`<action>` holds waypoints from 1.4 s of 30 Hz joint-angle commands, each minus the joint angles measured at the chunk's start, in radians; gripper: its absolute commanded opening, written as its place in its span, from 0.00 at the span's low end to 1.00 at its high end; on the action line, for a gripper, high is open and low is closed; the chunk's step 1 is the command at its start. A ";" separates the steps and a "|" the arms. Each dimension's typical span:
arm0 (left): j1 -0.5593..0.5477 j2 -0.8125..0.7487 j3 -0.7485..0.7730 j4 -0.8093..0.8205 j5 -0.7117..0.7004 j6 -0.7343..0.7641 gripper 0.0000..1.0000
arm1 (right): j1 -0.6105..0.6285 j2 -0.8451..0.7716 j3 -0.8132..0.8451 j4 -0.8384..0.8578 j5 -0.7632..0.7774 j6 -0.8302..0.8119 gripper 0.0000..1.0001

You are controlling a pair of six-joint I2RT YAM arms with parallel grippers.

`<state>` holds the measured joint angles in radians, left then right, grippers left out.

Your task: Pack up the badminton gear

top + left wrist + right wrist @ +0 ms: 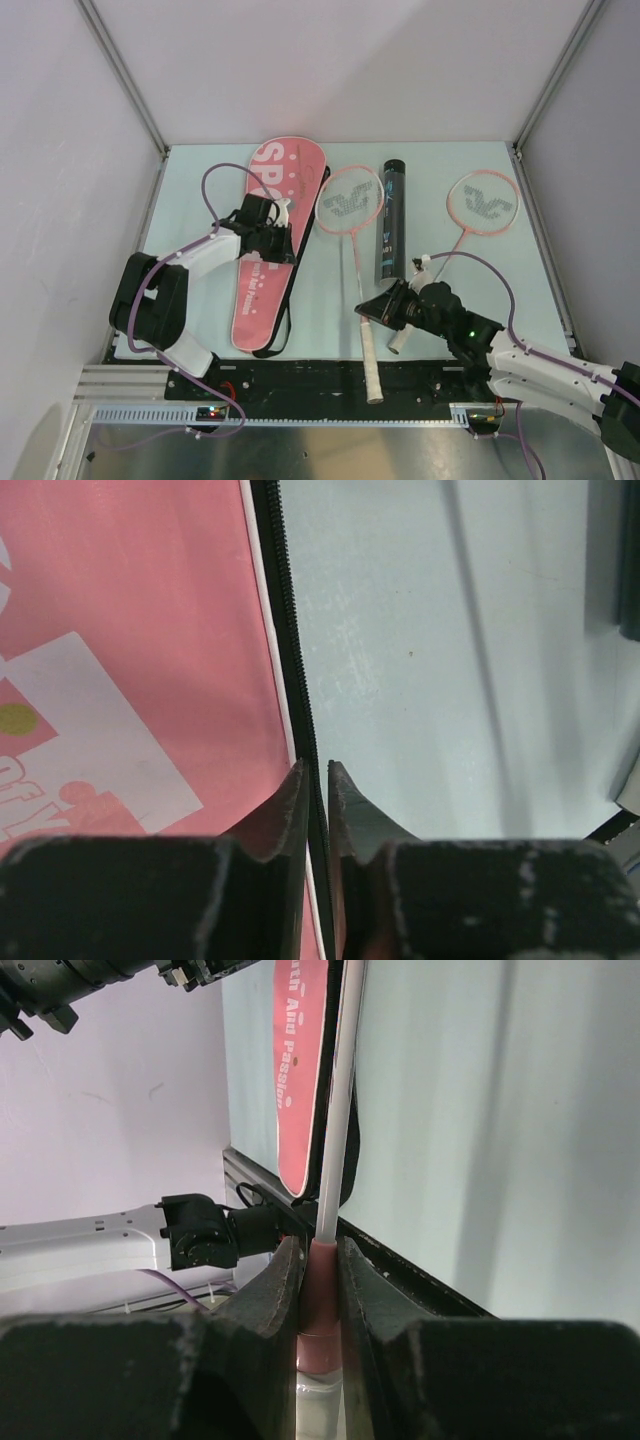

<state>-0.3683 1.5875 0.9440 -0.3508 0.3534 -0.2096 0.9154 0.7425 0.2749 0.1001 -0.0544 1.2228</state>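
Note:
The pink racket case lies flat at the left. My left gripper hovers over its right edge. In the left wrist view the fingertips stand a sliver open astride the black zipper, beside the pink cover. One pink-framed racket is held up in the middle. My right gripper is shut on the pink cone at the top of its handle, and the white shaft runs away from the jaws. A second racket lies to the right. The black tube rests between them.
The second racket's white handle end pokes out beneath my right wrist. The table's black front rail runs just below the handles. White walls and metal posts close in the mat on three sides. The left arm's base shows in the right wrist view.

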 commanded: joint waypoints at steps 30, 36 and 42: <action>-0.120 0.066 0.060 -0.024 -0.323 0.076 0.39 | 0.103 0.229 -0.019 0.366 -0.154 -0.025 0.00; -0.135 0.080 0.079 -0.048 -0.398 0.090 0.38 | 0.104 0.205 -0.014 0.329 -0.142 -0.040 0.00; -0.146 0.077 0.091 -0.071 -0.453 0.105 0.28 | 0.102 0.210 -0.017 0.326 -0.142 -0.044 0.00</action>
<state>-0.5030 1.6665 0.9974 -0.4072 -0.0334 -0.1349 1.0088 0.9710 0.2432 0.3565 -0.1848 1.2156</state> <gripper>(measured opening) 0.304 0.195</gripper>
